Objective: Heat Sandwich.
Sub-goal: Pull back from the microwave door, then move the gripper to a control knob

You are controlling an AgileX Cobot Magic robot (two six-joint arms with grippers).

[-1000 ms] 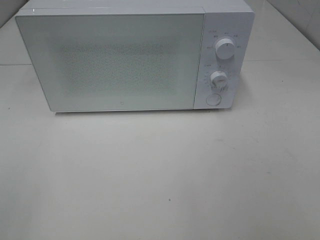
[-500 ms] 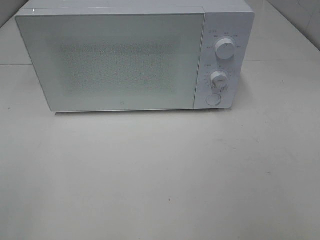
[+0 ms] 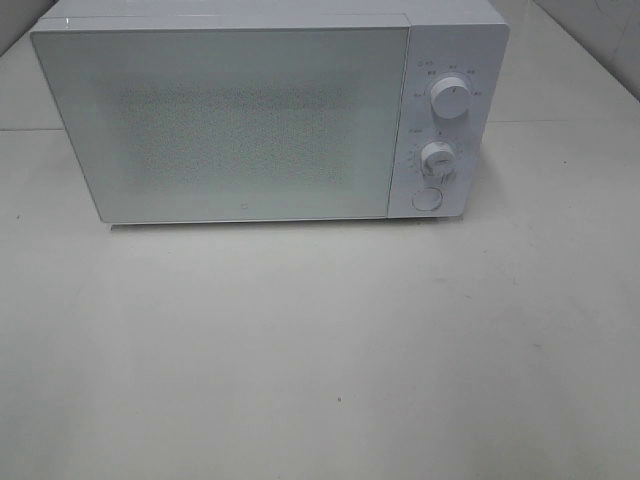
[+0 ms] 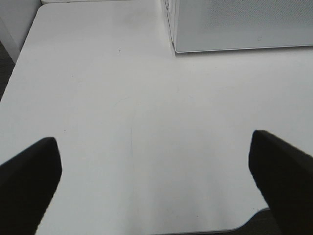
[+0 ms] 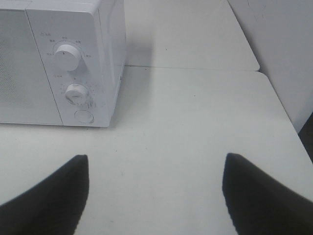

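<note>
No change over the last sec, folks. The exterior view matches frame for frame. Microwave sits at the far side of the table with its door shut flat. The ctrl panel is on its right end: upper knob, lower knob, round button beneath. Dial markings are too small to read, so no call on any setting.

Left gripper: released, jaws wide, nothing but tabletop between them. It hangs on the near-left side, looking toward the oven's left front corner. Right gripper: also released and holding nothing, on the near-right side, facing the ctrl panel.

The sandwich? Not in any view, either on the table or in a claw. The frosted door hides whatever's inside, so can't tell if it's in there.

What the standstill means: prob. a pause btwn steps, or the run sitting at its start or end. If the food's inside, the knobs are the right arm's job next. If not, the door has to come open first. Can't pick btwn those from here.
</note>
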